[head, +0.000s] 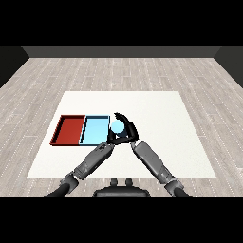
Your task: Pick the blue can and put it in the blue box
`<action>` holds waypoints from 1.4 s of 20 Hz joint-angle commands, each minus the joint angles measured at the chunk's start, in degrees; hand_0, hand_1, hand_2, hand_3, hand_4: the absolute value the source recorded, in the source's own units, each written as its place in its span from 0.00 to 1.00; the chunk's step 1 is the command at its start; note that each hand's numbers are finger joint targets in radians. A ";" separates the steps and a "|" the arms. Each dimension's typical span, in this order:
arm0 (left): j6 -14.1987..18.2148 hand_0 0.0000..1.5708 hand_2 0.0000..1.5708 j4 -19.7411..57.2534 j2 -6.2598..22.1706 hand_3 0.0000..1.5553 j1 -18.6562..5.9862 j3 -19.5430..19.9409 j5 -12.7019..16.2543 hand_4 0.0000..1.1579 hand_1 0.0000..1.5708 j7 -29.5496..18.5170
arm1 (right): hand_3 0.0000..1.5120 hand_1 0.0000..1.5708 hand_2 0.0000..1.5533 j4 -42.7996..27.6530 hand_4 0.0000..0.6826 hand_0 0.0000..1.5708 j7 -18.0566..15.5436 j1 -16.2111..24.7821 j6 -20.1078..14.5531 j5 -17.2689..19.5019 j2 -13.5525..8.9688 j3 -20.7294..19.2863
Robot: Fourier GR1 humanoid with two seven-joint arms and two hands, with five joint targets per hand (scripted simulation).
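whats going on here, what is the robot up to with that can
The robot's right hand is curled round a light blue can, held just to the right of the light blue tray, close to its right edge. The can is not in the tray yet. The left hand sits close beside it, just below the can; whether it touches the can is hard to tell. A red tray lies directly left of the blue one on the white table.

Blue can (117, 126) upright just beside light blue tray (95, 129)
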 commanded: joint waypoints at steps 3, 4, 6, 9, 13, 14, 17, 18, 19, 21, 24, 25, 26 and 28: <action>1.76 1.00 1.00 3.25 -0.62 0.96 -1.10 -2.73 4.92 0.99 1.00 -5.46 | 0.00 0.00 0.00 0.13 0.00 0.00 -1.60 3.06 0.81 0.46 0.29 -1.26; 0.47 1.00 1.00 2.24 -0.62 0.96 -0.87 0.33 1.56 0.99 1.00 -2.21 | 0.00 0.00 0.00 -2.24 0.00 0.00 0.27 3.54 1.80 1.51 -1.35 -4.28; -0.69 1.00 1.00 -0.97 0.03 0.96 1.12 2.34 -1.60 0.99 1.00 0.08 | 0.00 0.00 0.00 -1.77 0.00 0.00 0.38 1.76 1.20 0.78 -0.19 -6.96; -2.05 1.00 1.00 0.06 -0.19 0.96 0.93 3.75 -0.28 0.99 1.00 -0.57 | 0.00 0.00 0.00 -7.38 0.00 0.00 0.78 2.92 6.89 -6.92 -3.05 -12.40; -2.07 1.00 1.00 -0.02 0.98 0.95 4.74 5.48 -1.36 0.99 1.00 -3.82 | 0.00 0.00 0.00 -12.90 0.00 0.00 0.04 8.30 8.72 -8.82 -2.63 -13.13; 0.97 1.00 1.00 -0.51 -0.53 0.96 4.39 5.84 -1.94 0.99 1.00 -3.52 | 0.00 0.00 0.00 -14.13 0.00 0.00 0.30 6.29 8.86 -9.61 -3.77 -15.60; -1.27 1.00 1.00 -0.07 3.64 0.94 1.10 9.20 -2.29 0.99 1.00 -2.17 | 0.00 0.00 0.00 -19.99 0.00 0.00 2.31 8.22 8.27 -10.99 -4.77 -17.58; 1.74 1.00 1.00 -0.63 2.10 0.94 -0.48 8.67 -3.06 0.98 1.00 -0.54 | 0.00 0.00 0.00 -23.51 0.00 0.00 2.18 10.07 10.78 -13.16 -8.30 -20.49; 0.37 1.00 1.00 -2.15 3.97 0.95 1.49 8.83 -2.98 0.99 1.00 0.59 | 0.00 0.00 0.00 -22.94 0.00 0.00 0.35 13.05 13.04 -14.90 -8.95 -22.17; -2.89 1.00 1.00 -0.51 8.33 0.95 1.52 11.50 -2.13 0.99 1.00 0.34 | 0.00 0.00 0.00 -23.00 0.00 0.00 -1.82 15.52 11.48 -14.93 -8.01 -23.89; -2.51 1.00 0.99 2.43 7.51 0.95 0.44 13.36 -3.76 0.99 1.00 0.77 | 0.00 0.00 0.00 -26.47 0.00 0.00 -0.94 19.50 14.37 -16.45 -10.46 -26.01; -3.08 1.00 1.00 4.04 11.10 0.95 -2.41 14.09 -4.31 0.97 1.00 3.03 | 0.00 0.00 0.00 -24.44 0.00 0.00 -1.25 19.05 14.70 -16.38 -10.99 -26.70; -4.19 1.00 0.99 7.19 10.78 0.95 -4.27 16.05 -3.46 0.97 1.00 4.83 | 0.00 0.00 0.00 -25.78 0.00 0.00 0.22 17.47 12.22 -15.15 -9.04 -25.02; -2.74 1.00 1.00 9.71 9.62 0.95 -6.63 16.94 -5.04 0.98 1.00 6.15 | 0.00 0.00 0.00 -22.29 0.00 0.00 -2.73 17.78 11.95 -13.97 -7.33 -25.36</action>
